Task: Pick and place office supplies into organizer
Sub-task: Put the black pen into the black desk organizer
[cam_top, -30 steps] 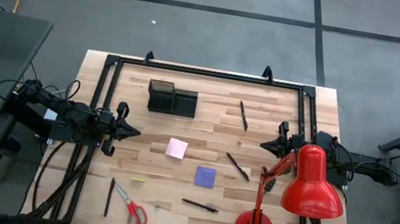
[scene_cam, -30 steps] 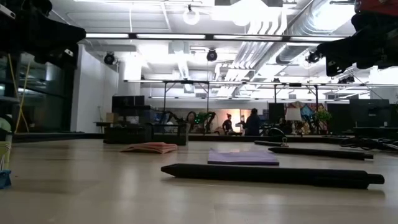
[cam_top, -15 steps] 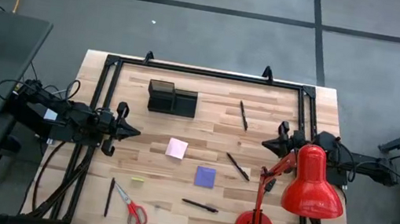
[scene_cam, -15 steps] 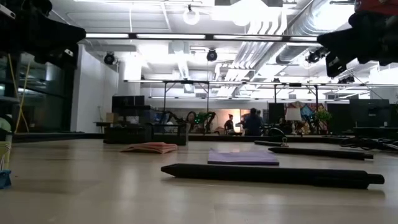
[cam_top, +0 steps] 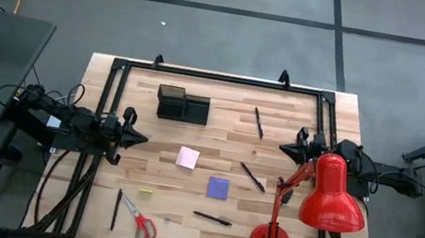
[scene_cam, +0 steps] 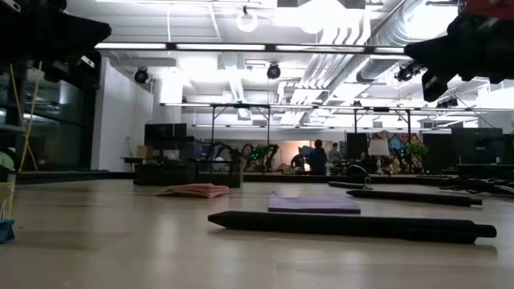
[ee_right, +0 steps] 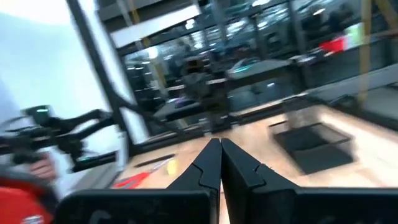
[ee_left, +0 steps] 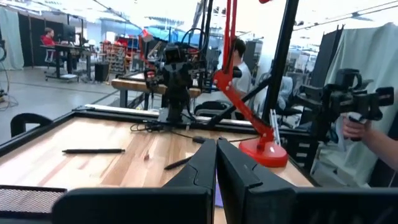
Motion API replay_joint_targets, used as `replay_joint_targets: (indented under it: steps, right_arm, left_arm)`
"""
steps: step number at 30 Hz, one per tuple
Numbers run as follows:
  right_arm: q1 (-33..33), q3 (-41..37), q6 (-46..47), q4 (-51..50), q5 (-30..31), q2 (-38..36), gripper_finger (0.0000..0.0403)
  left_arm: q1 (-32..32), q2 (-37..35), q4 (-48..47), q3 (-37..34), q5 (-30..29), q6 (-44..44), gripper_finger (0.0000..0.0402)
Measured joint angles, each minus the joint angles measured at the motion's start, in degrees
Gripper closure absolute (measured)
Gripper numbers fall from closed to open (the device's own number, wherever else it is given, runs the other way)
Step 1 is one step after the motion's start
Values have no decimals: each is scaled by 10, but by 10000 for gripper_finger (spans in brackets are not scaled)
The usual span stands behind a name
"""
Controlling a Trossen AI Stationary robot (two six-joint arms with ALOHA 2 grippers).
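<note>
On the table centre lies the pink note pad [cam_top: 187, 157], with the purple pad [cam_top: 218, 187] near it; the organizer [cam_top: 182, 103] stands well apart toward the far edge. Both pads look light, soft and flat: grip across opposite edges. The left gripper [cam_top: 139, 138] and right gripper [cam_top: 283, 152] are fully closed and hold nothing.

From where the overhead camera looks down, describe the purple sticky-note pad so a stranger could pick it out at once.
Start at the big red desk lamp on the right side of the wooden table. Moving left from its base, past a dark pen, you reach the purple sticky-note pad, lying flat. Its neighbour, the pink pad, sits farther up and left; only this square is purple.
</note>
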Motion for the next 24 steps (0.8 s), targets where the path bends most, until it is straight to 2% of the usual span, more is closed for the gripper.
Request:
replay_joint_targets:
  steps: [3, 7, 11, 14, 18, 24]
  right_arm:
    - [0, 0, -15, -7, 40, 5, 402]
    - [-4, 0, -25, -11, 38, 32, 402]
    - [-9, 0, 6, -68, 52, 84, 402]
    - [-12, 1, 25, -70, 45, 140, 402]
    - [-12, 1, 56, -67, 66, 200, 402]
    - [-12, 1, 126, -54, 96, 248, 402]
  left_arm:
    - [0, 0, -23, 0, 0, -2, 401]
    - [0, 3, -40, 0, 0, -2, 401]
    - [0, 7, -40, 0, 0, -2, 401]
    - [0, 7, -39, 0, -2, -2, 401]
    - [0, 7, -39, 0, -3, -14, 401]
    - [0, 7, -39, 0, -3, -32, 401]
